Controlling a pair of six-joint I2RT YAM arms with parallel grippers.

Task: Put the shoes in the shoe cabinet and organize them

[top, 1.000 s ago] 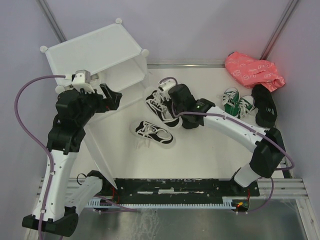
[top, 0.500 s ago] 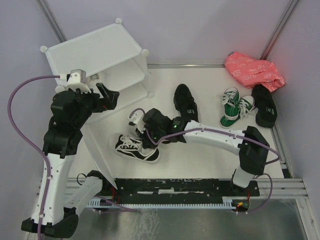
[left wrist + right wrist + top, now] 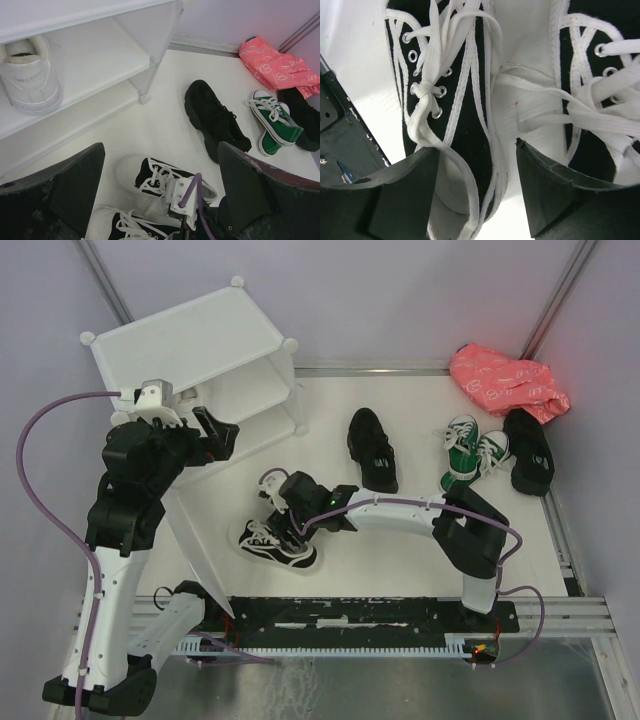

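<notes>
Low in the top view, just left of centre, the black sneakers with white laces [image 3: 272, 543] lie side by side on the table [image 3: 420, 540]. The right gripper [image 3: 477, 146] hangs directly over them. In its wrist view the jaws stand wide, straddling the inner edge of the left-hand sneaker [image 3: 445, 100] and gripping nothing.

The step in hand looks like picking up this pair. The next move calls for closing on one sneaker's collar or side wall, clear of the loose laces, then carrying it up-left.

At centre left, the left gripper [image 3: 220, 432] hovers with jaws wide and empty, near the cabinet opening.

Further up are a plain black shoe [image 3: 372, 448], the green sneakers [image 3: 470, 455] and another black shoe [image 3: 528, 450].

The shoe cabinet [image 3: 190, 340] fills the upper left, with a white sneaker [image 3: 30, 75] on its shelf.
</notes>
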